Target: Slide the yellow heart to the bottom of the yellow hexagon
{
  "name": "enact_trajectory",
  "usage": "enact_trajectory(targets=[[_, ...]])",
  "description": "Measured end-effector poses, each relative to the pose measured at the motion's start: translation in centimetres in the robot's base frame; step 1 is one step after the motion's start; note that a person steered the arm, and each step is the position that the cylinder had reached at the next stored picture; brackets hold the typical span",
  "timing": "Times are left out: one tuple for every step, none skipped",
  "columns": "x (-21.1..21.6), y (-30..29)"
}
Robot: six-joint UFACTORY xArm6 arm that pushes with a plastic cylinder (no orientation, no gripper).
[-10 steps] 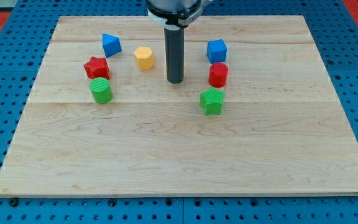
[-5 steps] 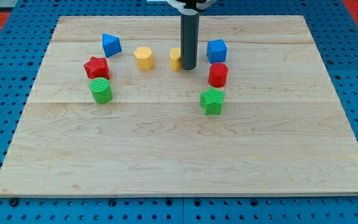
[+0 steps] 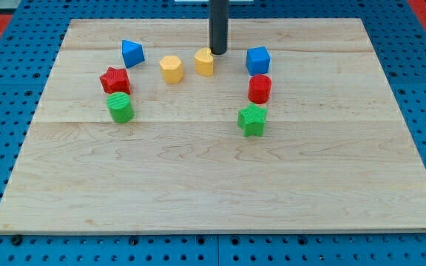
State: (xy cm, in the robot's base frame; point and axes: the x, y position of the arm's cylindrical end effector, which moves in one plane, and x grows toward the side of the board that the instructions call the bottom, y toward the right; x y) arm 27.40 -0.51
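Note:
The yellow heart [image 3: 204, 63] sits near the view's top middle of the wooden board [image 3: 213, 185]. The yellow hexagon [image 3: 171, 69] lies just to its left, a small gap apart. My tip [image 3: 218, 52] is at the heart's upper right edge, touching or almost touching it. The rod rises straight up out of the view's top.
A blue triangle [image 3: 132, 53], a red star [image 3: 115, 79] and a green cylinder [image 3: 120, 108] stand at the view's left. A blue cube [image 3: 258, 60], a red cylinder [image 3: 259, 89] and a green star [image 3: 252, 120] stand at the right.
My tip has moved toward the view's top and slightly right, from below the heart round its right side to its upper right. The heart, hidden behind the rod before, now shows fully.

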Motion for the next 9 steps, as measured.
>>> enact_trajectory(targets=[[2.6, -1.4], [4.9, -1.6], [6.0, -1.0], [6.4, 0.6], [8.7, 2.6], [10.5, 1.9], [10.4, -0.9], [9.6, -3.5], [8.4, -4.3]])
